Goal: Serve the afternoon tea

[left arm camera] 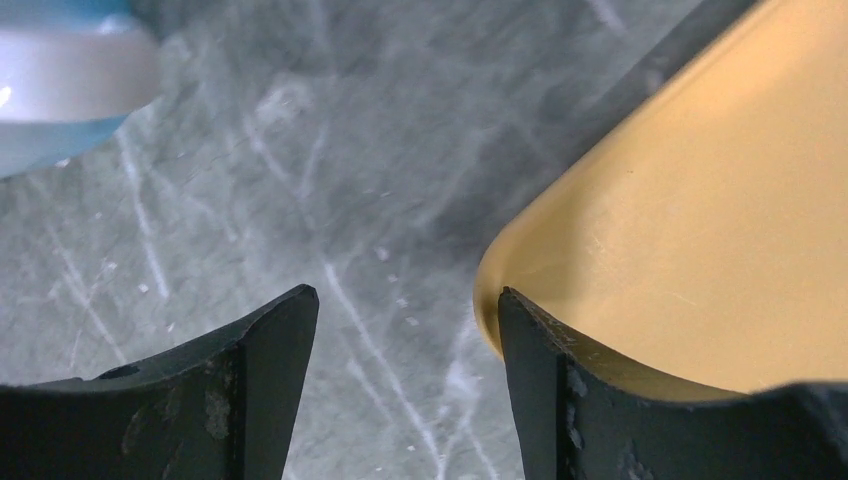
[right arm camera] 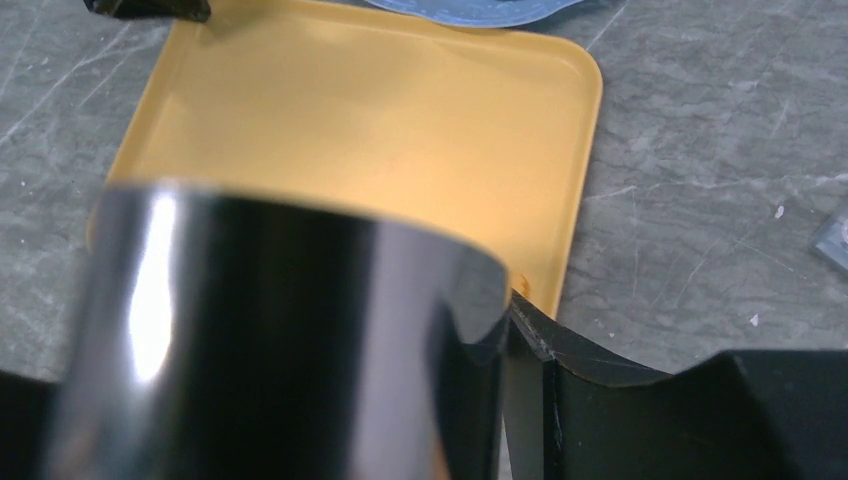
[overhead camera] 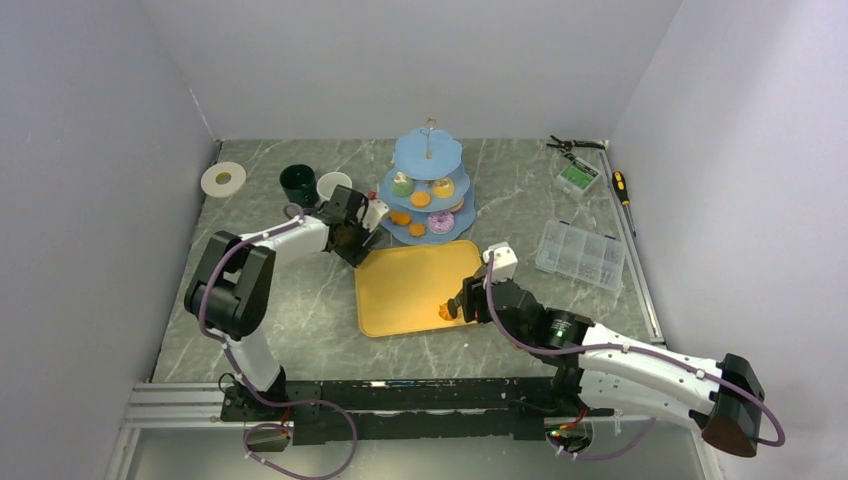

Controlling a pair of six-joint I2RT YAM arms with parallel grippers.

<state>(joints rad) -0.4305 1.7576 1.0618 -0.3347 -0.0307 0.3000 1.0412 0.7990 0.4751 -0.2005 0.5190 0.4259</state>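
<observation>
The left end effector (left arm camera: pixel 407 296) gapes empty at the far-left corner of the yellow tray (overhead camera: pixel 410 285), while the right end effector (overhead camera: pixel 465 300) clamps shiny black tongs (right arm camera: pixel 280 330) by the orange biscuit (overhead camera: pixel 444 313) at that tray's near-right edge, where a shallow pinch could drop it.

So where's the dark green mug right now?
In the top view, the dark green mug stands back-left on the table, between a white ring and the white mug.
</observation>
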